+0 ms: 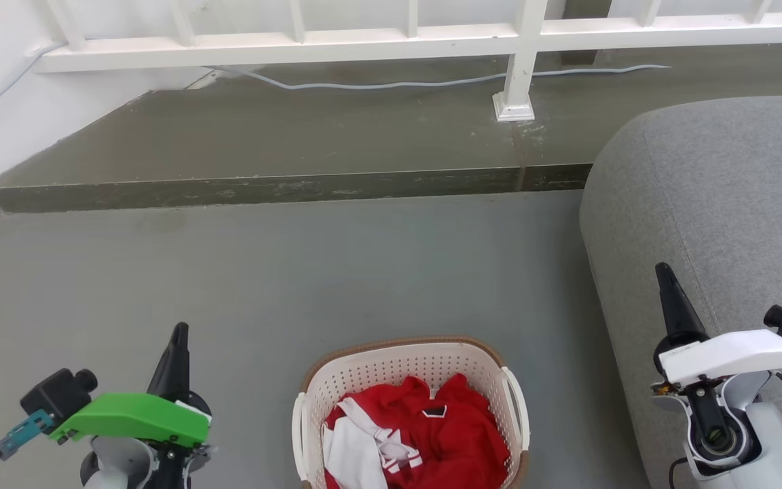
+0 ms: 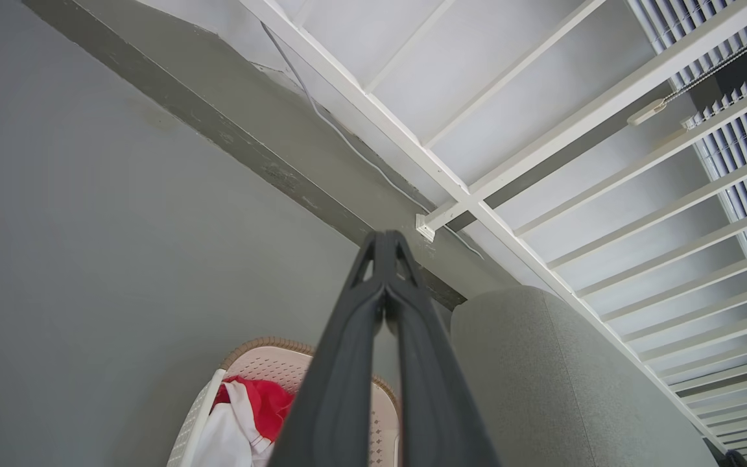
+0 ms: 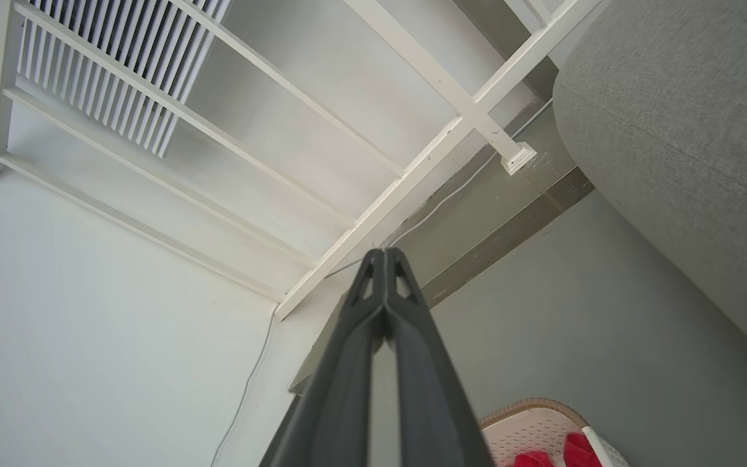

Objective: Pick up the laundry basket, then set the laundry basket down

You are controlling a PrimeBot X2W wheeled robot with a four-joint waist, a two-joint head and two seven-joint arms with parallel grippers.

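Note:
The laundry basket [image 1: 401,370], cream-white and perforated with a brown rim and white side handles, stands on the grey floor at the bottom middle of the head view, holding red and white clothes [image 1: 418,435]. My left gripper [image 1: 179,334] is to its left, shut and empty, fingers pointing away from me. My right gripper [image 1: 664,275] is to its right, in front of the sofa, also shut and empty. The basket [image 2: 270,363] shows low in the left wrist view behind the closed gripper [image 2: 384,243], and its corner [image 3: 532,421] sits beside the right gripper [image 3: 383,259].
A grey sofa [image 1: 717,224] fills the right side, close to the right arm. A raised dark step [image 1: 282,183] crosses ahead, with a white railing [image 1: 520,61] and a loose cable [image 1: 432,83] on it. A white wall stands at the left.

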